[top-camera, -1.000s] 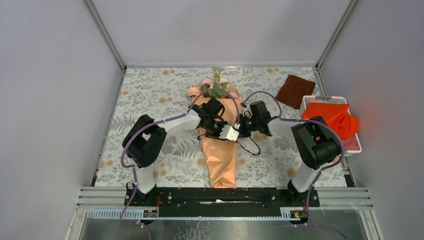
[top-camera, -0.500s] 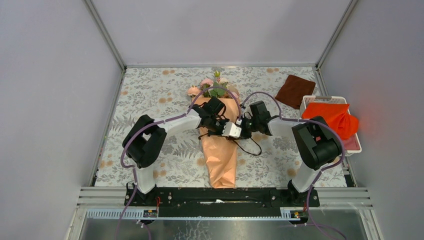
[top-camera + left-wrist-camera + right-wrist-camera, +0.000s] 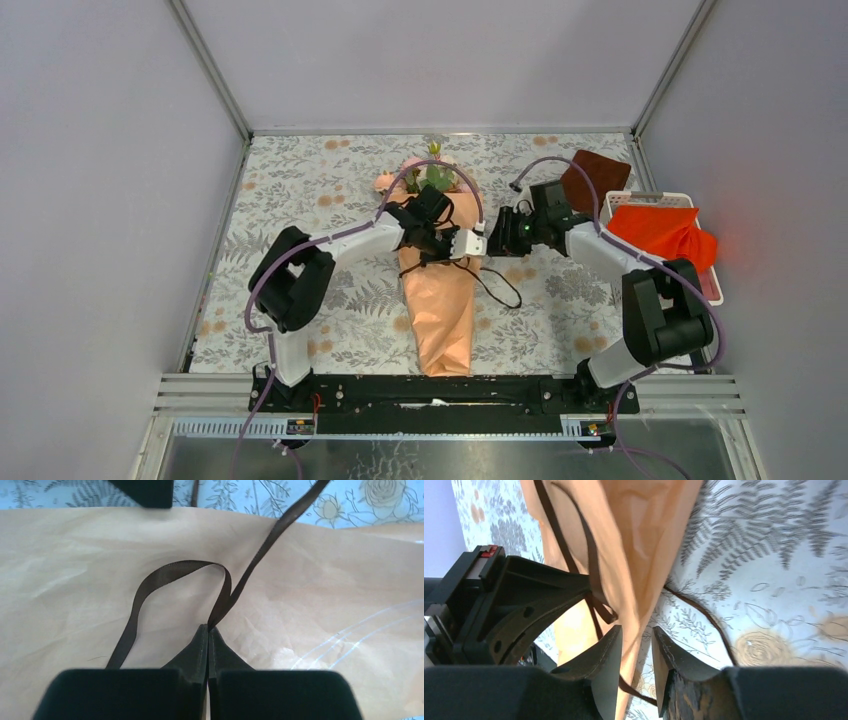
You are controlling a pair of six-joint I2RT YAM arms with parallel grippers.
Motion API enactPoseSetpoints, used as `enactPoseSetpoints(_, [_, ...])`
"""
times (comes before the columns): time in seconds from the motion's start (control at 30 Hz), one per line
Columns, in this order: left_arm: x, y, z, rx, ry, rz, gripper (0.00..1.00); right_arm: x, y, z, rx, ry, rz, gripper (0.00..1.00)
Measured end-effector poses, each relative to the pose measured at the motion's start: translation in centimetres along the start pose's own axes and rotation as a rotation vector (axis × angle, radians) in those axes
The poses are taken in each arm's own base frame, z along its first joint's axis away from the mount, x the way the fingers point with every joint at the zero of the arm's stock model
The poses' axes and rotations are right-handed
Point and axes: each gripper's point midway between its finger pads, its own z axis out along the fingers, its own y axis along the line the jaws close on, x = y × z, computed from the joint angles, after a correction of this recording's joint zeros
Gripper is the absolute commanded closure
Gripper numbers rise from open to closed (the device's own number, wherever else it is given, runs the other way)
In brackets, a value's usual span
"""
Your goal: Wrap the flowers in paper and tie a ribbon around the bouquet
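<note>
Count: one bouquet (image 3: 442,300), one ribbon (image 3: 170,568), two claws, two cloths, one basket (image 3: 712,285).

The bouquet lay along the middle of the table (image 3: 300,180). Its flowers (image 3: 432,180) pointed to the far edge and the cone's tip to the near edge. The paper (image 3: 75,580) was wrapped round the stems in a long peach cone.

Left claw (image 3: 208,628): over the upper half of the cone, reaching in from the left. Its fingers were pressed tight together with the ribbon pinched at their tips. From that pinch one length of ribbon curled in a loop over the paper and back toward the wrist. The other ran up and away across the cone's far edge onto the table.

Right claw (image 3: 636,632): just beside the cone's right edge, facing the left claw. It stood narrowly parted, with a clear gap between its fingers and nothing gripped. The ribbon passed close in front of it without touching its tips. A slack length of ribbon looped on the table to the right of the cone.

Brown cloth (image 3: 605,172): far right corner, partly under the right arm. Orange cloth (image 3: 660,230): heaped in the basket at the right edge.
</note>
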Motion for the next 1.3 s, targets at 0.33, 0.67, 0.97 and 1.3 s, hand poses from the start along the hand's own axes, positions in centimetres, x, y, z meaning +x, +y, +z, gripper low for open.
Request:
enactPoseSetpoints(0.33, [-1.4, 2.2, -1.2, -0.054, -0.064, -0.106, 1.0, -1.2, 2.4, -2.5, -0.069, -0.163, -0.052, 0.83])
enactPoseSetpoints(0.67, [-0.6, 2.4, -0.6, -0.042, -0.063, -0.15, 1.0, 4.5, 6.3, 0.4, -0.15, -0.142, -0.015, 0.87])
enactPoseSetpoints(0.97, [-0.8, 2.5, -0.7, -0.048, -0.069, -0.175, 1.0, 6.2, 2.4, 3.8, -0.023, -0.14, 0.132, 0.84])
enactPoseSetpoints(1.3, [-2.0, 1.3, -2.2, -0.043, -0.1, -0.208, 1.0, 4.1, 1.2, 3.7, -0.017, -0.264, 0.205, 0.75])
